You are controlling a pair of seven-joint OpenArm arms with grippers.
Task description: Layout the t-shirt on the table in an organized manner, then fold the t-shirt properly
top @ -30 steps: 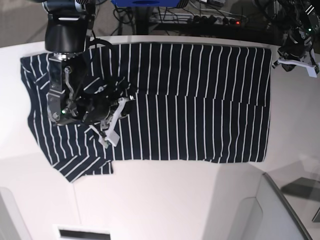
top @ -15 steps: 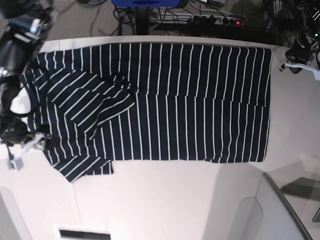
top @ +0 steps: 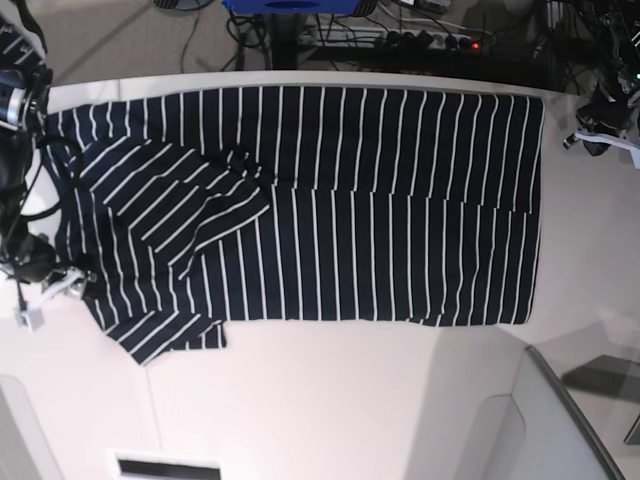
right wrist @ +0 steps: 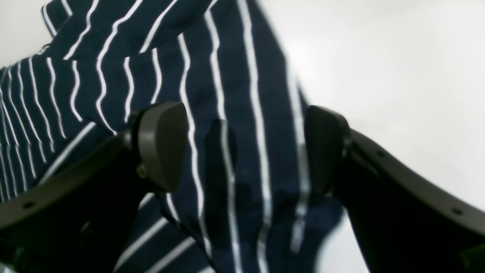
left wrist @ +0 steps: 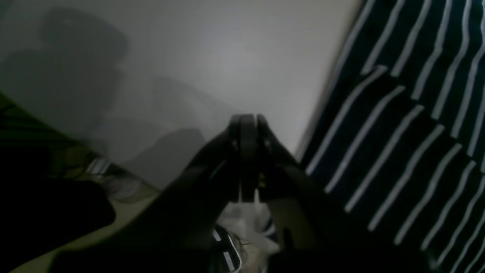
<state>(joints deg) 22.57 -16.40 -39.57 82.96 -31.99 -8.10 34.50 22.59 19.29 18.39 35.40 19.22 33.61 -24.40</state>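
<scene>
At the left edge of the base view I see my right gripper (top: 45, 290), fingers (right wrist: 161, 146) spread wide and holding nothing, hanging just above the shirt's edge. The striped t-shirt (top: 330, 200) lies spread across the white tabletop (top: 330, 400), one sleeve folded over at left. In the upper right corner my left gripper (top: 600, 130) has its fingers (left wrist: 248, 151) clenched together, empty.

Beyond the far edge, a dim floor carries tangled black cables (top: 250, 35) and a power strip (top: 440, 40) glowing one red light, beside a blue base (top: 288, 5) at centre.
</scene>
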